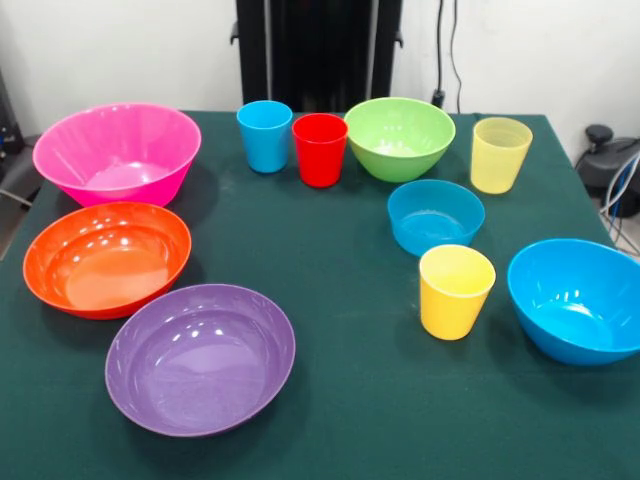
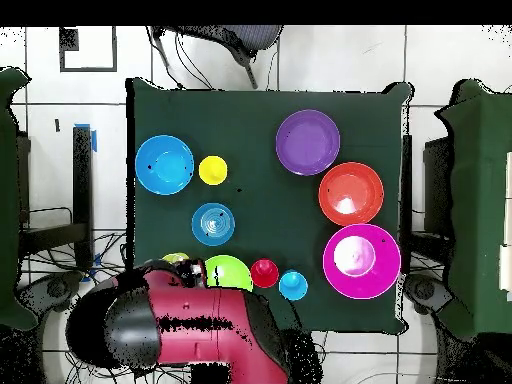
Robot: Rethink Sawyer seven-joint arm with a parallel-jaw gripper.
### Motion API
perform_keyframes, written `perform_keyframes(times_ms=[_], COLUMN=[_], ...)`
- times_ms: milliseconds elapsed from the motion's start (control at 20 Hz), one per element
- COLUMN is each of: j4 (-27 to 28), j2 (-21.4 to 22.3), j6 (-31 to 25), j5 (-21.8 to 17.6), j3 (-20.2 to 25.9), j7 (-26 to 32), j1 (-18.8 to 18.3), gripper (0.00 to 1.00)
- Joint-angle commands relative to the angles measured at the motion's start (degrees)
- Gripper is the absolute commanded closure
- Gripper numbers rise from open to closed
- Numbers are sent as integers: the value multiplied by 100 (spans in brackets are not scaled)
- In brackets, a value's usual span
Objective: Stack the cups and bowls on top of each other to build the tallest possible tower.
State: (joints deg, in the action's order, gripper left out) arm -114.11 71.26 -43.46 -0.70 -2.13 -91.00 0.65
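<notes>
All bowls and cups stand apart and open side up on the green table (image 1: 340, 420); no tower stands. On the left are the pink bowl (image 1: 117, 150), orange bowl (image 1: 107, 258) and purple bowl (image 1: 200, 357). The green bowl (image 1: 399, 137) is at the back, the small blue bowl (image 1: 435, 215) in front of it, and the medium blue bowl (image 1: 578, 298) at the right. The blue cup (image 1: 265, 136) and red cup (image 1: 320, 149) stand side by side at the back. The pale yellow cup (image 1: 500, 154) and opaque yellow cup (image 1: 456, 291) are on the right. The gripper shows only in the overhead view.
The robot's black pedestal (image 1: 318, 50) stands behind the table's far edge. In the overhead view the folded red arm (image 2: 190, 330) sits at the robot's side of the table and partly covers the pale yellow cup (image 2: 176, 259). Cables (image 1: 622, 185) hang off the right edge.
</notes>
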Motion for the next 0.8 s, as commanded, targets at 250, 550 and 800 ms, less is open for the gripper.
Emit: perform_keyframes(times_ms=[250,550,800], j4=[1178,1118,940], j2=[-721,-669,-744], j6=[-1147,-1116,-797], j5=[-457,-519,-586], j3=[395,445,512], j7=[81,412,628], j1=[-576,-840,-1067], gripper=[0,0,0])
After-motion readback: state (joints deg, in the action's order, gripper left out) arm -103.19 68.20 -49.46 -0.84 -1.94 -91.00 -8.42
